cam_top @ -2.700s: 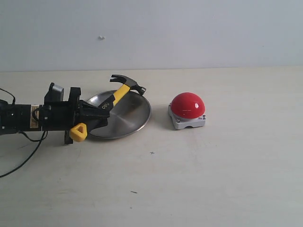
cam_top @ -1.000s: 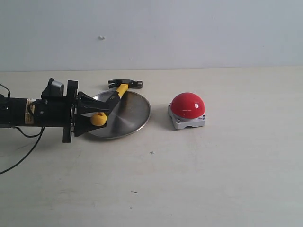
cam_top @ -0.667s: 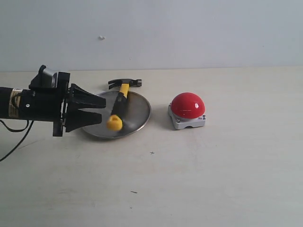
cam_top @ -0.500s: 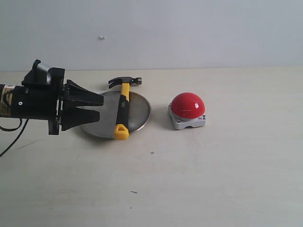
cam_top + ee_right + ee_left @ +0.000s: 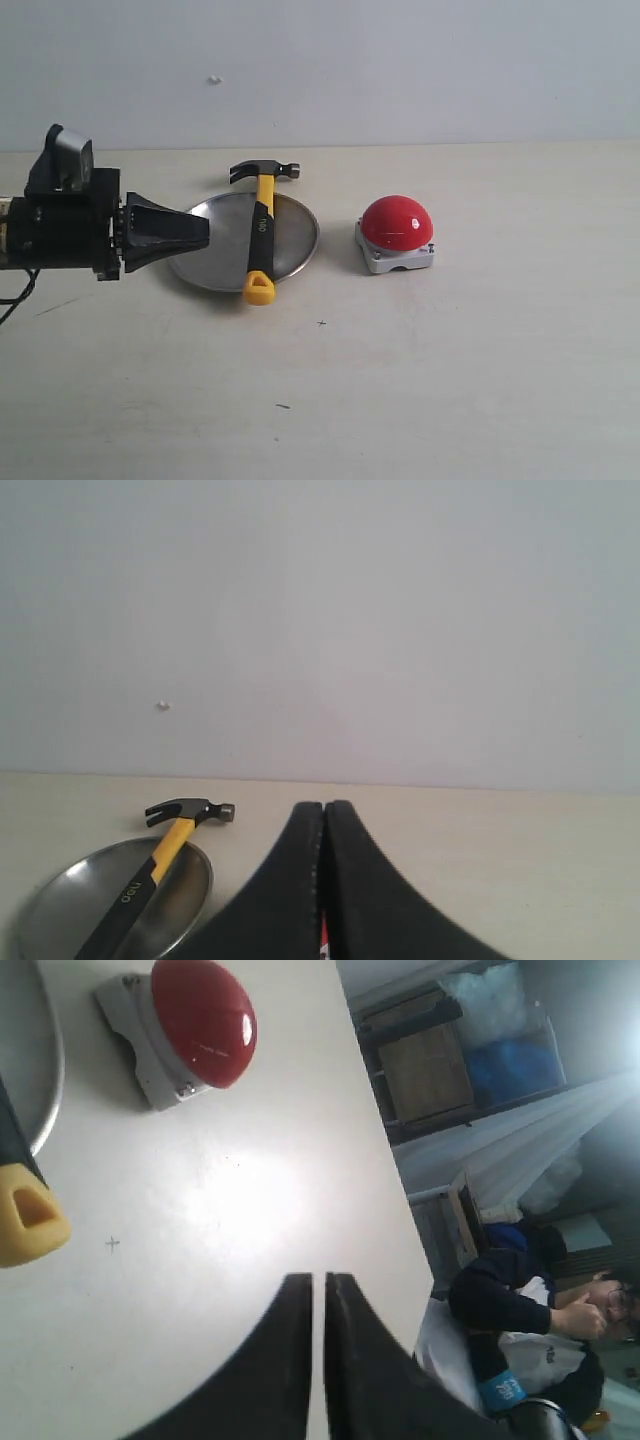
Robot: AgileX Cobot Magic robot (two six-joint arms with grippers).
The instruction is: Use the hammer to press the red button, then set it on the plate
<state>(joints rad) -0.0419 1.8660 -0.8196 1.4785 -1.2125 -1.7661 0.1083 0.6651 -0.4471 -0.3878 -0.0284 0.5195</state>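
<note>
Lying across the plate (image 5: 297,235), the hammer (image 5: 262,225) is free of both grippers: its dark head sits just past the far rim, its yellow-and-black handle runs straight over the shiny middle, and its yellow looped end pokes out over the near rim onto the table (image 5: 450,350). The plate rests flat on the table. To its right, near but apart from it, stands the red button (image 5: 397,220) on its grey square base, its dome glossy and nothing touching it. The left gripper (image 5: 203,232) reaches in level from the left side of the exterior view. Its tip overlaps the plate's left edge in that view and is clearly apart from the hammer's handle; how high it hangs over the plate cannot be told. Its fingers are drawn almost together, with only a thin slit between them in the left wrist view, and they hold nothing. The right gripper (image 5: 323,805) shows only in the right wrist view, its two dark fingers pressed together along their length and empty. Beyond it in that view are the plate and hammer and a plain pale wall.
</note>
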